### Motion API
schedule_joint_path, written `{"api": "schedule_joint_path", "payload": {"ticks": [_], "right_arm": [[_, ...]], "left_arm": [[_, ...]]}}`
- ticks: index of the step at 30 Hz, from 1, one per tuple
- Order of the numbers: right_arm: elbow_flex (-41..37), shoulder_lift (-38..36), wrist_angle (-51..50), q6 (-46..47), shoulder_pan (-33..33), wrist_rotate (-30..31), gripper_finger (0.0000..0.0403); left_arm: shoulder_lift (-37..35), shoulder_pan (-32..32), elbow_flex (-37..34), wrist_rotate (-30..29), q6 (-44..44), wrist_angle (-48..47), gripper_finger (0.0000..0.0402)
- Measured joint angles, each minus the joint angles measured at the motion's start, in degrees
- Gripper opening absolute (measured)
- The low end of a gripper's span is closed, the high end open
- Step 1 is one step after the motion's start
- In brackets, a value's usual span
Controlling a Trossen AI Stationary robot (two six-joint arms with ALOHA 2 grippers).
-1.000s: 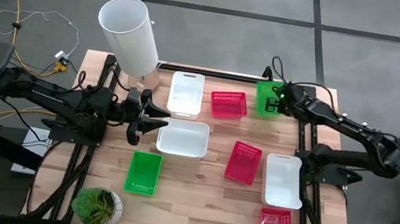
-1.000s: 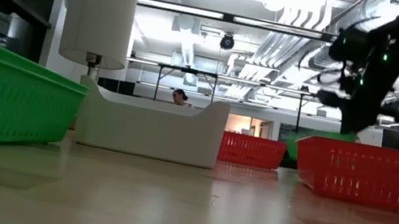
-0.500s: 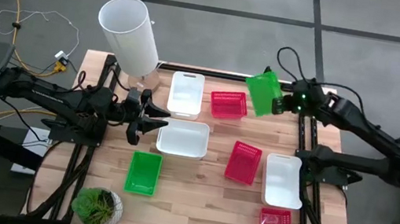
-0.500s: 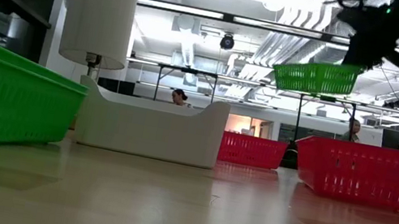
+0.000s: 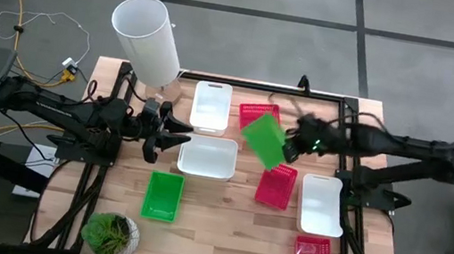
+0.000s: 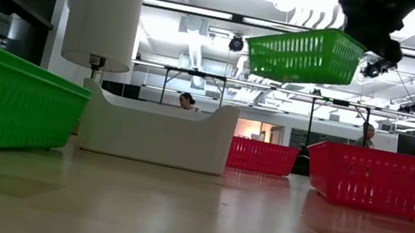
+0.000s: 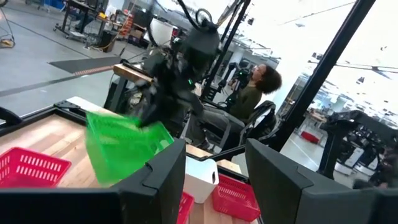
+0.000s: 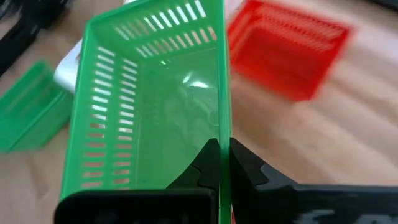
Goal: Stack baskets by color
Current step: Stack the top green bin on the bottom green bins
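A green basket (image 6: 306, 54) hangs tilted in the air under the right gripper (image 6: 372, 44); on the table stand another green basket (image 6: 0, 100), three white baskets (image 6: 158, 131) and three red baskets (image 6: 376, 180).

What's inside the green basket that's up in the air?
Nothing: the lifted green basket looks empty, with just its shiny bare floor showing. The right end effector pinches its near wall and covers a little bit there.

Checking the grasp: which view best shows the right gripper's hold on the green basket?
Right wrist view: the right gripper pinches the green basket wall, close up. High and low views show the basket aloft; left wrist view blurs it.
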Motion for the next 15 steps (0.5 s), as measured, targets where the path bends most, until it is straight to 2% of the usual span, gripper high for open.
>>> {"api": "schedule_joint_path", "payload": {"ticks": [3, 7, 10, 15], "right_arm": [[0.6, 3.6, 2.9, 0.0, 3.1, -1.7, 0.0000], [5.0, 8.9, 3.8, -2.3, 6.0, -2.3, 0.0000], [9.1, 12.6, 3.7, -5.5, 7.2, -2.8, 0.0000], [13.9, 17.7, 1.5, -7.4, 7.6, 0.6, 0.0000]], "left_arm": [[0.0, 0.0, 0.0, -0.6, -2.7, 0.0, 0.0154], [1.1, 0.0, 1.2, -0.3, -4.2, -2.1, 0.0154], [4.0, 0.0, 6.3, 0.4, -4.6, -11.9, 0.0154], [13.1, 1.3, 15.4, -0.4, -14.6, -28.9, 0.0154]]}}
